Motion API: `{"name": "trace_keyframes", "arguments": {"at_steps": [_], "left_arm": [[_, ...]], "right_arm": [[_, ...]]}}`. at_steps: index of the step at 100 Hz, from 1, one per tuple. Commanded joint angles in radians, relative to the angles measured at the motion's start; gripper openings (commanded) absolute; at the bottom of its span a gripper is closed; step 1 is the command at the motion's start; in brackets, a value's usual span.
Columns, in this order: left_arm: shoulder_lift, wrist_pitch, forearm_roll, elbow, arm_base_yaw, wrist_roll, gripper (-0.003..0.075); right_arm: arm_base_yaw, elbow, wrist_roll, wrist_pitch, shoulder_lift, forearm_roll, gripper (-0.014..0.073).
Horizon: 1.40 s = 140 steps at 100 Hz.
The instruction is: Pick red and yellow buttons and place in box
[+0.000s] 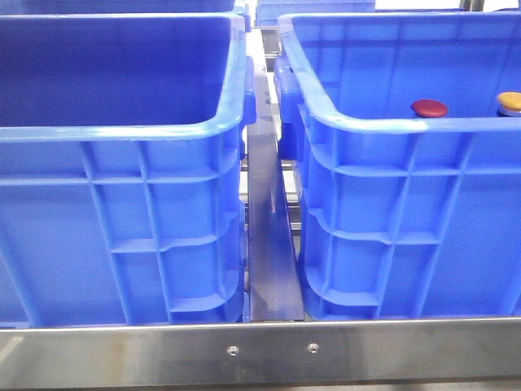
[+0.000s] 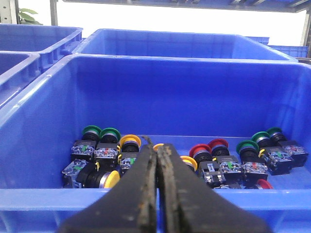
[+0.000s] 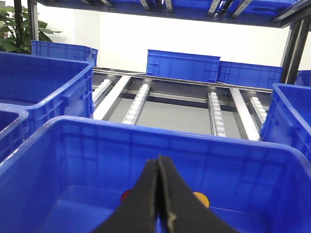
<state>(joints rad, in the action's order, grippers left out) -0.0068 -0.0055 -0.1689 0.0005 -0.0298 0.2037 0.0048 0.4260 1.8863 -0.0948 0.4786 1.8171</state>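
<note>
A dark red button cap [image 1: 429, 107] and a yellow-orange button cap [image 1: 510, 101] lie inside the right blue crate [image 1: 366, 124], just behind its near rim. The right wrist view shows the red cap [image 3: 125, 195] and the yellow cap [image 3: 201, 199] on that crate's floor, either side of my right gripper [image 3: 159, 161], which is shut and empty above the crate [image 3: 146, 127]. My left gripper [image 2: 157, 147] is shut and empty over the near rim of another blue crate [image 2: 194, 60] that holds several push-button switches with red [image 2: 200, 150], yellow [image 2: 130, 141] and green caps. Neither gripper shows in the front view.
The left blue crate [image 1: 122, 130] stands beside the right one, with a steel divider [image 1: 269, 244] between them and a steel bar [image 1: 260, 350] along the front. More blue crates [image 3: 182, 65] and roller rails [image 3: 138, 99] lie beyond.
</note>
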Motion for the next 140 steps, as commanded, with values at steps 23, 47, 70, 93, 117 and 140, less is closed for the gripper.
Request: {"name": "trace_keyframes", "arguments": {"at_steps": [23, 47, 70, 93, 117, 140], "left_arm": [[-0.030, -0.082, 0.000, 0.046, 0.003, -0.002, -0.0019], [-0.030, -0.082, 0.000, 0.046, 0.003, -0.002, -0.0019], [-0.030, -0.082, 0.000, 0.046, 0.003, -0.002, -0.0019], [-0.030, -0.082, 0.000, 0.046, 0.003, -0.002, -0.0019], [-0.030, -0.082, 0.000, 0.046, 0.003, -0.002, -0.0019], [-0.030, -0.082, 0.000, 0.046, 0.003, -0.002, -0.0019]], "right_arm": [[0.002, 0.027, 0.002, -0.028, 0.003, 0.106, -0.0105], [0.002, 0.027, 0.003, -0.001, 0.003, 0.106, -0.0105], [0.002, 0.027, -0.038, -0.013, 0.003, 0.047, -0.0105], [0.002, 0.030, -0.581, -0.035, 0.001, -0.513, -0.0105], [0.002, 0.030, -1.301, -0.035, -0.064, -1.231, -0.0105], [0.002, -0.005, -1.781, -0.023, -0.175, -1.697, -0.0105]]}}
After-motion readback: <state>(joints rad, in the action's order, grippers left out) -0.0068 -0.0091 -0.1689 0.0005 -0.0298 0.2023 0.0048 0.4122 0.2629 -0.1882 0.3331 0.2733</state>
